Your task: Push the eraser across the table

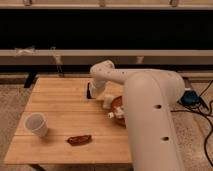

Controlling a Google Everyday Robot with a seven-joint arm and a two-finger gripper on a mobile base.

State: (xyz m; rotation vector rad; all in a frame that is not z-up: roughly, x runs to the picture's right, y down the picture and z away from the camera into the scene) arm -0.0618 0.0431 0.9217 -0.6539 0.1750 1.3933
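Note:
My white arm reaches from the lower right over the wooden table (60, 102). The gripper (93, 90) is low over the table's far middle. A small dark upright block (88, 92) sits right at the gripper's left side, touching the tabletop. It could be the eraser, but I cannot tell it apart from the gripper's own parts. Nothing else on the table looks like an eraser.
A white cup (37, 124) stands near the table's left edge. A brown wrapped item (79, 139) lies near the front edge. A reddish bowl (117, 106) is partly hidden behind my arm on the right. Cables and a blue object (190, 97) lie on the floor at right.

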